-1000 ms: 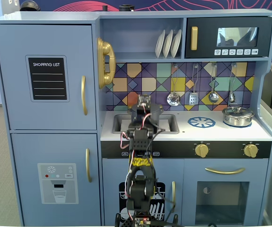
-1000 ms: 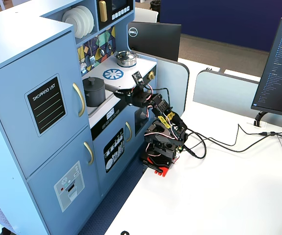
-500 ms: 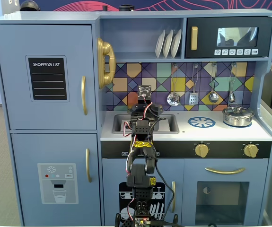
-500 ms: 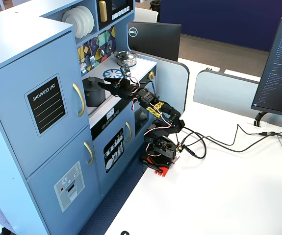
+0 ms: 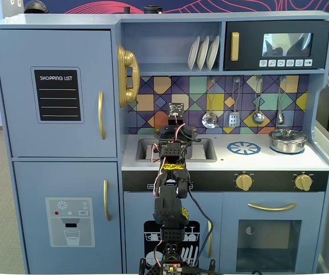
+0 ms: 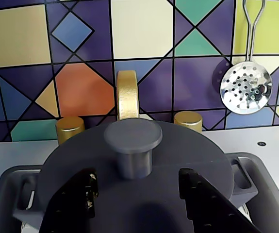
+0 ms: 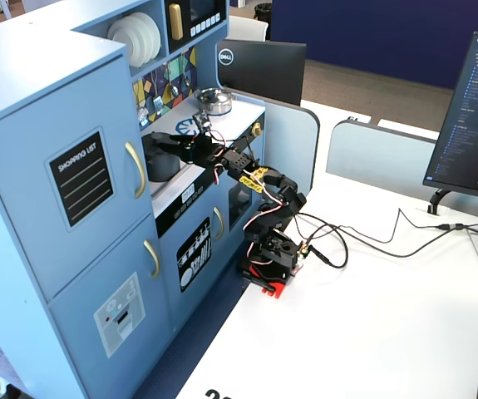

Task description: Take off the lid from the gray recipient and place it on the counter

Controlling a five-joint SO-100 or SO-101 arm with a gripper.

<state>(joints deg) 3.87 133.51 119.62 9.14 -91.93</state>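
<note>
The tall pale-blue toy kitchen [image 7: 64, 191] stands along the left edge of the white desk [image 7: 372, 332] in a fixed view, and only that side-on view shows the desk at all, with cables trailing toward its right edge. The kitchen's pale white-gray counter [image 5: 267, 161] appears best in the frontal fixed view, with a blue-and-white round burner mark [image 5: 244, 148] and a shiny silver pot [image 5: 288, 140] at its right end. The black jointed arm [image 7: 268, 195] rises from a red base near the desk's left edge and reaches over the counter into the rectangular sink recess [image 5: 207, 150]. The frontal view hides the matte dark gray cylindrical pot [image 7: 160, 161] behind the arm; the side-on view shows its wall standing in the sink. The wrist view alone shows the round flat dark gray lid [image 6: 134, 174] sitting on that pot, whose side handle [image 6: 243, 174] sticks out at the right. The black pincer [image 6: 137, 187] is spread, one finger [image 6: 76, 199] on each side of the lid's small centre knob [image 6: 133, 141], clear of it. A gold tap [image 6: 127, 94] stands behind, and a perforated silver skimmer [image 6: 246, 87] hangs on the tiled wall.
</note>
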